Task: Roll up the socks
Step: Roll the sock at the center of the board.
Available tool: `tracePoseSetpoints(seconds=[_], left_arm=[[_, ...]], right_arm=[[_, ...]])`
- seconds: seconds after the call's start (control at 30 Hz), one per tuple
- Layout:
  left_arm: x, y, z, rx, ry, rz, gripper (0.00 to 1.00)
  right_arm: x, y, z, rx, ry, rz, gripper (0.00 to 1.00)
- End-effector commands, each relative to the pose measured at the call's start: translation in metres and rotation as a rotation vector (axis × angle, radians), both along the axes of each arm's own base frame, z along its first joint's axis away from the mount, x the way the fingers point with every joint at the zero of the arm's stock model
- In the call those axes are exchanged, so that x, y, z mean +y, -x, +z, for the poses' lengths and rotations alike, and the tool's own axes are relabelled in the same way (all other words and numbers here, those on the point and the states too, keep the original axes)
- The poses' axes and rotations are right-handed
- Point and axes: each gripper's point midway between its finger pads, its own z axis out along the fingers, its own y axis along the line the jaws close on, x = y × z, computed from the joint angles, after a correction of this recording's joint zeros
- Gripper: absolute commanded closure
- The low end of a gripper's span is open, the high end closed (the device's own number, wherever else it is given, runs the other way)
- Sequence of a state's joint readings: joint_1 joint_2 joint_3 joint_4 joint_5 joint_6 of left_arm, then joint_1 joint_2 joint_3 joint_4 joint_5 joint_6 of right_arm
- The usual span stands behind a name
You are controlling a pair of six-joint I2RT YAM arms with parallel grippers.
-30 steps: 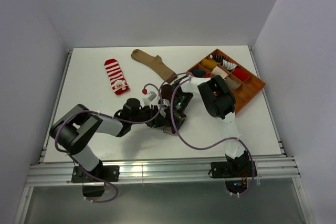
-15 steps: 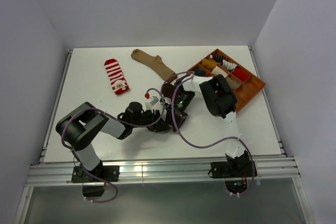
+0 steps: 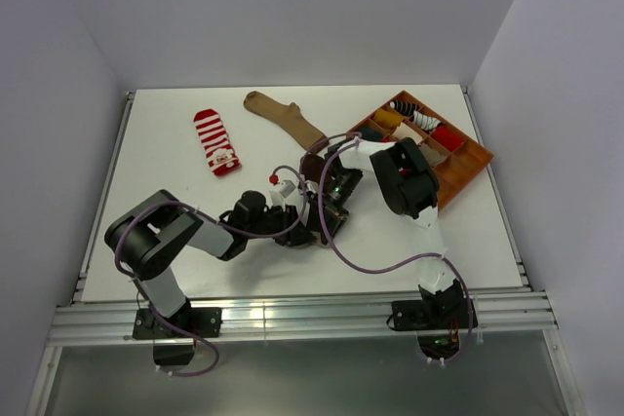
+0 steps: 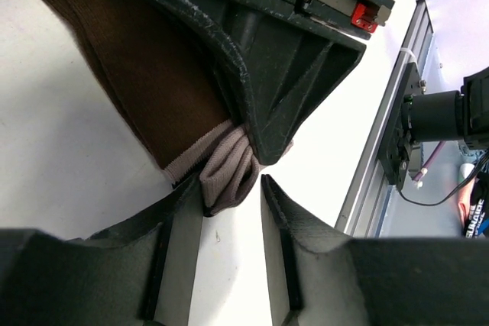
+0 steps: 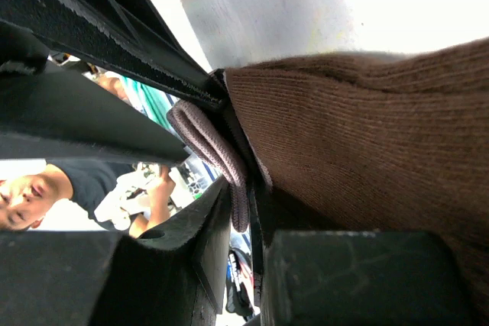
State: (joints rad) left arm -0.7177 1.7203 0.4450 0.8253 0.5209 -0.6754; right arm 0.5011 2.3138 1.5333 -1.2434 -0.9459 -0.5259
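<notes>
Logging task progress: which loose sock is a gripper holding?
The dark brown ribbed sock with the pale cuff, clamped in the right gripper; the plain tan sock and the red-and-white striped sock lie untouched farther back.

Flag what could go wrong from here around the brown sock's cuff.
1. The left gripper stands open around only the tip of the pale cuff; closing may pinch one fold and slip off.
2. It sits close to the right gripper, which is shut on the dark brown sock; the two could collide.
</notes>
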Motion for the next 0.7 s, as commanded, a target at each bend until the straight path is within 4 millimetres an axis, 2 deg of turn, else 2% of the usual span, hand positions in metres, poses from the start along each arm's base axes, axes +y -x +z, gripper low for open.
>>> tracePoseSetpoints(seconds=[0.0, 0.13, 0.3, 0.43, 0.47, 0.67], left_arm=[[-0.004, -0.001, -0.002, 0.000, -0.003, 0.002, 0.62], [-0.005, -0.001, -0.005, 0.020, -0.018, 0.008, 0.74], [-0.006, 0.002, -0.009, 0.073, -0.035, 0.011, 0.99], [-0.001, 0.003, -0.014, 0.125, -0.085, 0.035, 1.00], [0.001, 0.003, -0.016, 0.137, -0.100, 0.043, 1.00], [0.007, 0.008, -0.025, 0.220, -0.166, 0.063, 1.00]], right_arm=[[0.003, -0.006, 0.003, 0.008, -0.017, -0.013, 0.80], [0.003, -0.007, 0.002, 0.008, -0.013, -0.016, 0.80], [0.001, -0.009, 0.002, -0.014, -0.002, -0.015, 0.80], [-0.001, -0.014, 0.000, -0.069, 0.025, -0.021, 0.77], [0.000, -0.017, -0.002, -0.091, 0.025, -0.024, 0.73], [-0.002, -0.026, -0.003, -0.158, 0.058, -0.038, 0.64]])
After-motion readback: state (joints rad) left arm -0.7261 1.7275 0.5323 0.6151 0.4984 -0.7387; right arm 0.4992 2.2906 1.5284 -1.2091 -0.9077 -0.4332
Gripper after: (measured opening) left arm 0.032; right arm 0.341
